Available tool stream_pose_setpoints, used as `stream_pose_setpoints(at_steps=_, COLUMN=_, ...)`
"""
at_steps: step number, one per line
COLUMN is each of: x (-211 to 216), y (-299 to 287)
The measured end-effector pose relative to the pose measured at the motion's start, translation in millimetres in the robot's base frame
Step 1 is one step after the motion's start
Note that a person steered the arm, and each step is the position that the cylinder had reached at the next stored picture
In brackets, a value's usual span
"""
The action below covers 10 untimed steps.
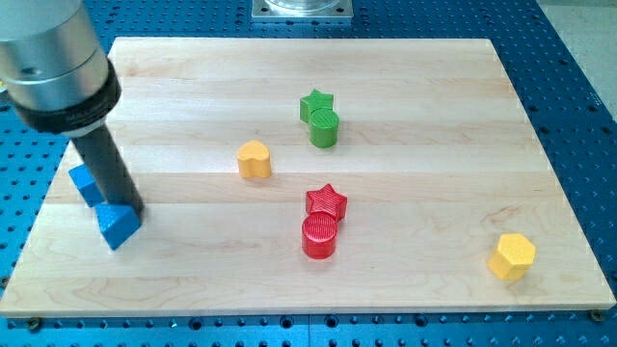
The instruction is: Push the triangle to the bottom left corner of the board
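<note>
**Tip at the blue triangle, near left of the board**

My tip [133, 209] is touching the far right edge of the blue triangle [118, 226], which is lying close to the wooden board's [415, 87] near left corner. Another blue block [86, 182] is sitting just behind, partly hidden by the rod. The arm is carrying no pincer, only this rod.

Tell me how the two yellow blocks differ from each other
The yellow heart block is heart-shaped and sits mid-board, left of centre; the yellow hexagon block is six-sided and sits near the board's bottom right corner. The heart has other blocks nearby; the hexagon stands alone. Both are yellow and untouched.
</note>
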State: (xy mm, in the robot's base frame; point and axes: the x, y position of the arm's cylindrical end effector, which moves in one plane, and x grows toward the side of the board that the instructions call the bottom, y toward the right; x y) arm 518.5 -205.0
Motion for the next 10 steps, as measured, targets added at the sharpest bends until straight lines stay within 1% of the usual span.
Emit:
stream_pose_setpoints(at_steps=1, x=18, y=-3)
stream_pose_setpoints(at_steps=2, x=18, y=41)
stream_pose_setpoints(at_steps=3, x=20, y=65)
stream_pose_setpoints(at_steps=4, x=27, y=1)
stream_pose_setpoints(at_steps=5, x=45, y=-21)
stream_pose_setpoints(at_steps=6, x=45, y=22)
stream_pose_setpoints(at_steps=7, x=53, y=77)
stream_pose_setpoints(at_steps=8, x=85, y=51)
stream_pose_setpoints(at_steps=9, x=97, y=21)
stream_pose_setpoints(at_steps=10, x=84, y=-19)
